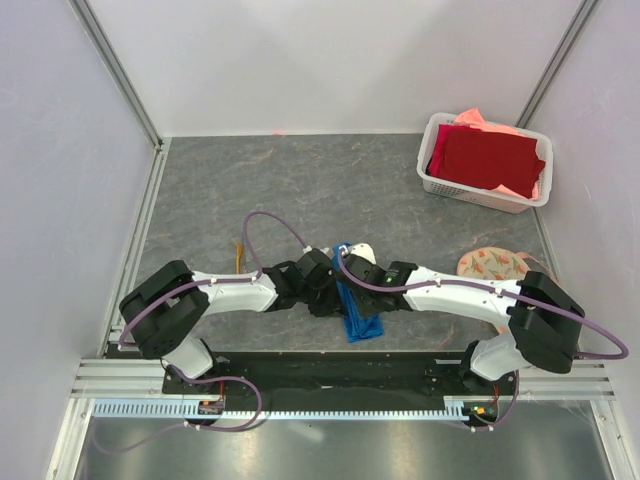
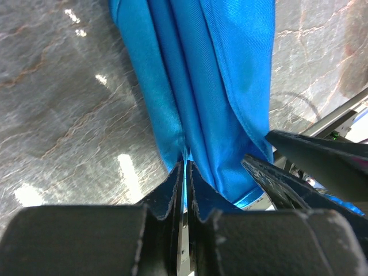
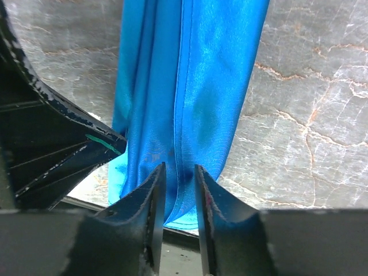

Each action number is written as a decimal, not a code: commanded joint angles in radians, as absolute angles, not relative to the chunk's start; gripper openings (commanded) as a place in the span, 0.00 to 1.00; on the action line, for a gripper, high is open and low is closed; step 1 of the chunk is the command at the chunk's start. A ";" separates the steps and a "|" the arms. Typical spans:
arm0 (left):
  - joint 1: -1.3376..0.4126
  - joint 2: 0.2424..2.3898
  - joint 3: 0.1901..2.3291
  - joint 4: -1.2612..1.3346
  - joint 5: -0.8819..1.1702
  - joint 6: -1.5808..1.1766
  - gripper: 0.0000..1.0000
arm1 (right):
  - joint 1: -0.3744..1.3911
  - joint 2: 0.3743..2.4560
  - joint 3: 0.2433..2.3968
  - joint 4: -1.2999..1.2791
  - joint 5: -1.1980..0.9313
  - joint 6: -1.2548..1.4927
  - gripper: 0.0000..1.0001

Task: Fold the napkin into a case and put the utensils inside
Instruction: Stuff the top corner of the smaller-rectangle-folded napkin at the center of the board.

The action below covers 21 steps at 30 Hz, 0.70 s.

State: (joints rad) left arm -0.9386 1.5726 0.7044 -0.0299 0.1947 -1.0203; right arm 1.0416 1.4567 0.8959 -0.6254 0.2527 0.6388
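Note:
The bright blue napkin [image 1: 358,312] lies bunched in long folds between the two arms, on the near middle of the table. My left gripper [image 1: 333,290] [image 2: 185,164] is shut on one edge of the napkin [image 2: 213,86]. Beside it, my right gripper [image 1: 367,288] [image 3: 179,168] has its jaws a little apart, one on each side of a hemmed fold of the napkin [image 3: 190,86]. The utensils [image 1: 238,256] are thin orange sticks lying on the table just behind the left arm. No folded case shows.
A white basket [image 1: 432,180] at the back right holds a dark red cloth [image 1: 485,158] and a salmon-pink cloth [image 1: 472,118]. A round floral mat [image 1: 490,264] lies at the right, partly under the right arm. Walls close in the table on three sides.

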 commanded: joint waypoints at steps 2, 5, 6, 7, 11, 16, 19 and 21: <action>-0.942 1.586 0.715 0.029 0.218 -1.008 0.09 | 1.043 1.492 0.897 -0.586 0.276 0.637 0.27; -0.942 1.589 0.707 0.035 0.219 -1.012 0.09 | 1.042 1.506 0.911 -0.575 0.282 0.638 0.18; -0.943 1.589 0.707 0.041 0.218 -1.015 0.09 | 1.043 1.508 0.916 -0.569 0.276 0.640 0.17; -0.943 1.594 0.706 0.043 0.221 -1.017 0.09 | 1.045 1.509 0.926 -0.566 0.269 0.641 0.13; -0.946 1.612 0.696 0.061 0.227 -1.025 0.08 | 1.045 1.523 0.939 -0.532 0.226 0.669 0.09; -0.957 1.626 0.683 0.080 0.224 -1.035 0.08 | 1.043 1.520 0.931 -0.506 0.209 0.703 0.06; -0.957 1.625 0.673 0.087 0.221 -1.040 0.08 | 1.042 1.526 0.919 -0.492 0.213 0.718 0.06; -0.959 1.609 0.667 0.087 0.218 -1.042 0.07 | 1.043 1.539 0.904 -0.473 0.218 0.727 0.06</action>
State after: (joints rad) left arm -0.9512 1.6188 0.6827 0.0490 0.2173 -1.0214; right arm 1.0416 1.5204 0.9005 -0.5327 0.2173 0.6868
